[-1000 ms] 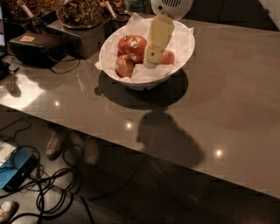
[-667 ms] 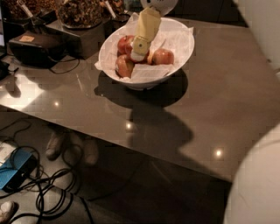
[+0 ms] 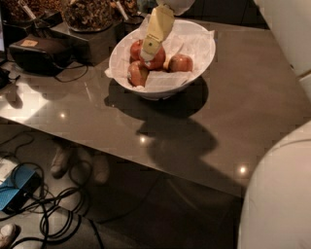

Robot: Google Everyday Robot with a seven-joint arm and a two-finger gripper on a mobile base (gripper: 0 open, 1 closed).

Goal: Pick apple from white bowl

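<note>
The white bowl (image 3: 199,53), lined with crumpled white paper, stands on the dark table near its back edge. Four apples lie in it. The apple (image 3: 158,58), the largest and deep red, is in the middle of the bowl. A smaller apple (image 3: 138,73) lies in front of it, another behind it to the left and another (image 3: 181,62) to its right. My gripper (image 3: 147,53), pale yellow, comes down from the top of the view into the bowl, and its tip lies over the left side of the deep-red apple. Its sticker does not show.
A black box (image 3: 38,52) with a cable sits left of the bowl. Containers of snacks (image 3: 88,13) stand behind it. My white body (image 3: 279,194) fills the lower right corner. Cables and a blue object (image 3: 17,187) lie on the floor below the table's front edge (image 3: 121,153).
My gripper has moved left in the bowl, from over the right apple to the deep-red apple. My white body has come into view at the right.
</note>
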